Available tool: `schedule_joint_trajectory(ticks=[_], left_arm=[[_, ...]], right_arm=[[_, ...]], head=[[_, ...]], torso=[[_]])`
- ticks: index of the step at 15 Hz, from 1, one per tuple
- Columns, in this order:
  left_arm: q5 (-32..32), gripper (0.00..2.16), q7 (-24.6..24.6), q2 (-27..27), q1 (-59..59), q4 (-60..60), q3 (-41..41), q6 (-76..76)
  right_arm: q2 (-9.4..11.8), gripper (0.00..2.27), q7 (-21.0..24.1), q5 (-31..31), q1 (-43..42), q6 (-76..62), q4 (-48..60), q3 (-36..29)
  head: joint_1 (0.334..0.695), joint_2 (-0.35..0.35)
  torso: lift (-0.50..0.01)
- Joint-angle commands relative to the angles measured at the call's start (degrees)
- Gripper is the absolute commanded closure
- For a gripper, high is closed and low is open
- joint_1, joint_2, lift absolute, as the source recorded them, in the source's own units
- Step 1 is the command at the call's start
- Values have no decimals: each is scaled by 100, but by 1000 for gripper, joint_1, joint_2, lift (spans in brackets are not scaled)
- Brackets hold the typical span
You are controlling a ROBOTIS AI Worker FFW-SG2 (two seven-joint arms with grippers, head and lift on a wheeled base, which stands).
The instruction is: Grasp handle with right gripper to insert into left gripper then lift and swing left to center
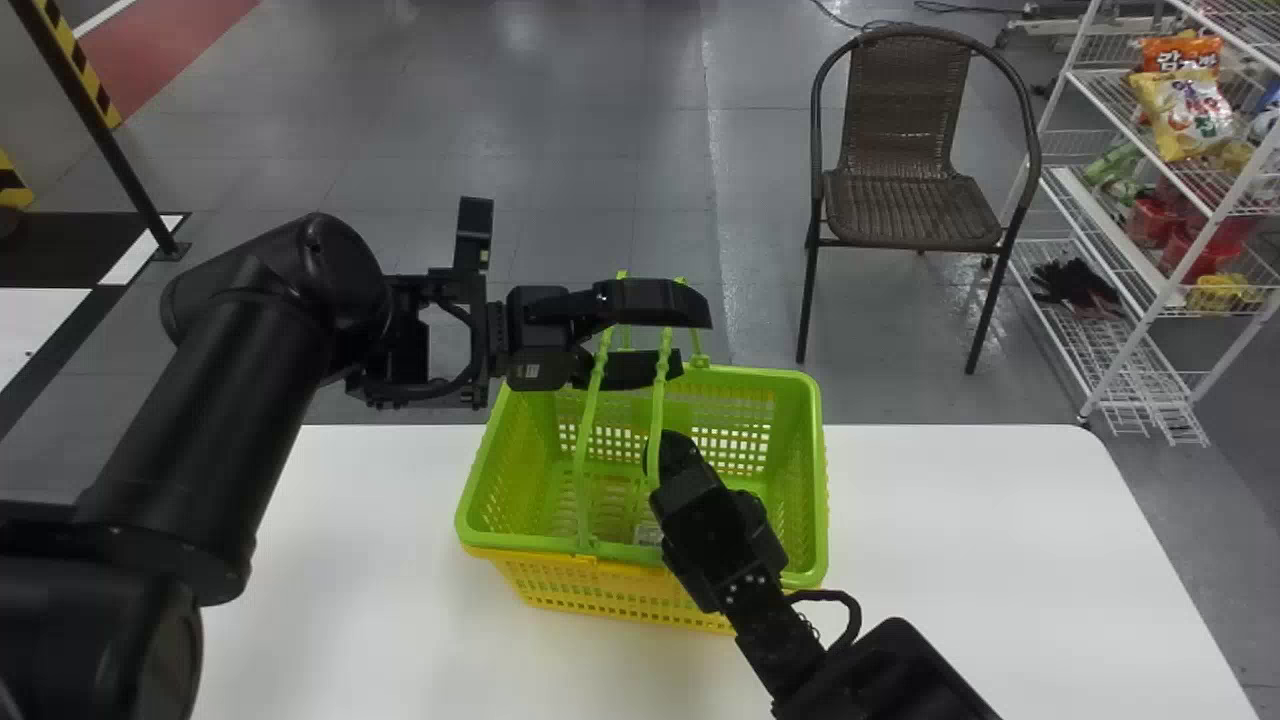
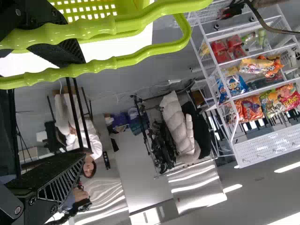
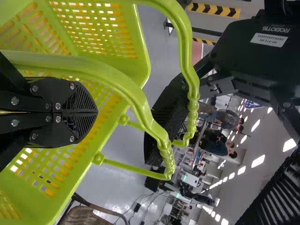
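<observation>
Foremost, the left arm [image 1: 210, 430] is extended so that the handles [image 3: 192, 108] can seemingly be received between the widely parted fingers of the left gripper [image 1: 696, 340], while the right gripper [image 3: 93, 112], closed with nothing discernible gripped, is placed beside one, above the green basket [image 1: 818, 450] nested in the yellow basket [image 1: 620, 590] by the worktop's [image 1: 950, 550] far edge.

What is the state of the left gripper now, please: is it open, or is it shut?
Open. In the head view, the left gripper has its two fingers well apart, with a clear gap between them.
</observation>
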State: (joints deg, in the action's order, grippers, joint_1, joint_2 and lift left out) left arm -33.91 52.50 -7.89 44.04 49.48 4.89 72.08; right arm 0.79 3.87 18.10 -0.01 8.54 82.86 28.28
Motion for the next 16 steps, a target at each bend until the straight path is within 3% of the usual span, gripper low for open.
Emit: schedule_joint_trajectory(ticks=[1,4,8,16], left_arm=[[-11,161,6,-2,-1,0,-32,30],[-28,161,6,-2,-1,0,-67,48],[-90,161,6,-19,34,0,-85,171],[-99,161,-55,-2,386,-70,-94,1050]], right_arm=[[9,2040,0,0,159,-14,204,-200],[114,2040,0,-123,739,-67,943,-806],[378,2040,0,-501,1723,-910,1558,-1588],[527,2040,-61,-958,2857,-2317,1672,-2239]], head=[[695,54],[695,42],[695,-40],[695,-149]], torso=[[0],[0],[0],[0]])
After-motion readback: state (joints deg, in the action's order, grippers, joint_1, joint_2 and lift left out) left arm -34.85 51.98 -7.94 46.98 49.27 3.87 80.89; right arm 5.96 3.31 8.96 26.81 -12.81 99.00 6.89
